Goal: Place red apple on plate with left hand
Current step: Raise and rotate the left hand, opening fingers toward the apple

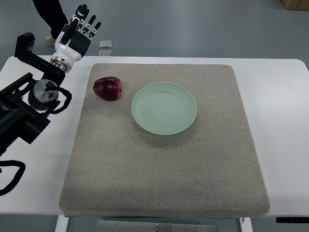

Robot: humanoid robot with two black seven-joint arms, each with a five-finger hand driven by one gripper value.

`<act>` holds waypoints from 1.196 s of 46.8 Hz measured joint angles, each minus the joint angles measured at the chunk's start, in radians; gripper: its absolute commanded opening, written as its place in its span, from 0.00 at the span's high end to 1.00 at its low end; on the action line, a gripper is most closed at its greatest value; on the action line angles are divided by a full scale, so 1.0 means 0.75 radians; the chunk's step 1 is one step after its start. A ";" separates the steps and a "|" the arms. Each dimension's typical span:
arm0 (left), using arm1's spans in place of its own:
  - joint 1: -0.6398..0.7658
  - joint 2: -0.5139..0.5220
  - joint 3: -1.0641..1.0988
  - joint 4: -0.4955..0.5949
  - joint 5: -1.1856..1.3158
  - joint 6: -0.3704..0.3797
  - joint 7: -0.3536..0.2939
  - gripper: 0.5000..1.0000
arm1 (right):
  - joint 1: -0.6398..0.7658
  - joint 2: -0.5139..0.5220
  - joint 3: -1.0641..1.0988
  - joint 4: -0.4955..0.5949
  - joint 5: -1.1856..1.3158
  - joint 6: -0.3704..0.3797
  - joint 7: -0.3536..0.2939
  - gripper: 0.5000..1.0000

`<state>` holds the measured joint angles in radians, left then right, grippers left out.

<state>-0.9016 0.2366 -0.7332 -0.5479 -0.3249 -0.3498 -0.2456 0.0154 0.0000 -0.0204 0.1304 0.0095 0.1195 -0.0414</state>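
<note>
On the white surface [282, 111] lies a big grey mat [164, 159]. The red apple [108, 89] sits on the mat, near its far left corner. The apple is dark red and lies a bit tipped on its side. Just to the right of it is the pale green plate [164, 108]. The apple and the plate are close, but they do not touch. The plate has nothing in it.

The left hand [79, 31] is up by the far left edge of the surface, away from the apple. Its fingers [88, 23] are black and white. They are spread out straight and hold nothing. The black arm [29, 101] comes in from the left side.

On the floor past the surface there is a small shiny thing [105, 47]. A person's dark leg [52, 14] shows at the top left.
</note>
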 measured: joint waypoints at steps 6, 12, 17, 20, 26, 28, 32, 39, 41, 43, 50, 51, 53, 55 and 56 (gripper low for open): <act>0.000 0.002 0.011 -0.003 0.000 -0.002 0.001 0.00 | 0.000 0.000 0.000 0.000 0.000 0.000 0.000 0.14; -0.005 0.019 0.050 -0.012 0.006 -0.004 0.003 0.00 | 0.000 0.000 0.000 0.000 0.000 0.000 0.000 0.14; -0.060 0.079 0.143 -0.048 0.091 0.003 0.004 0.00 | 0.000 0.000 0.001 0.000 0.000 0.000 0.000 0.14; -0.094 0.119 0.191 -0.069 0.176 0.015 0.002 0.00 | 0.000 0.000 0.001 0.000 0.000 0.000 0.000 0.14; -0.120 0.159 0.207 -0.112 0.345 0.020 -0.002 0.00 | 0.000 0.000 0.000 0.000 0.000 0.000 0.000 0.14; -0.125 0.179 0.208 -0.132 0.408 0.020 -0.003 0.00 | 0.000 0.000 0.000 0.000 0.000 0.000 0.000 0.14; -0.129 0.219 0.211 -0.194 0.558 0.026 -0.005 0.00 | 0.000 0.000 0.000 0.000 0.000 0.000 0.000 0.14; -0.155 0.328 0.241 -0.329 0.818 0.099 -0.005 0.00 | 0.000 0.000 0.000 0.000 0.000 0.000 0.000 0.14; -0.180 0.366 0.297 -0.361 0.850 0.104 -0.004 0.00 | 0.000 0.000 0.001 0.000 0.000 0.000 0.000 0.14; -0.212 0.393 0.360 -0.384 0.862 0.105 -0.004 0.00 | 0.000 0.000 0.001 0.000 0.000 0.000 0.000 0.14; -0.349 0.468 0.632 -0.421 0.876 0.110 -0.005 0.01 | 0.000 0.000 0.000 0.000 0.000 0.000 0.000 0.14; -0.363 0.473 0.660 -0.422 0.876 0.110 -0.005 0.01 | 0.000 0.000 0.000 0.000 0.000 0.000 0.000 0.14; -0.387 0.485 0.704 -0.425 0.880 0.110 -0.005 0.00 | 0.000 0.000 0.000 0.000 0.000 0.000 0.000 0.14; -0.405 0.497 0.734 -0.428 0.889 0.110 -0.006 0.00 | 0.000 0.000 0.000 0.000 0.000 -0.001 0.000 0.14; -0.412 0.501 0.747 -0.431 0.894 0.108 -0.006 0.00 | 0.000 0.000 0.000 0.000 0.000 -0.001 0.000 0.14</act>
<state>-1.2105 0.6127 -0.1727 -0.8709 0.3456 -0.2691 -0.2499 0.0153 0.0000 -0.0205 0.1304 0.0094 0.1190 -0.0414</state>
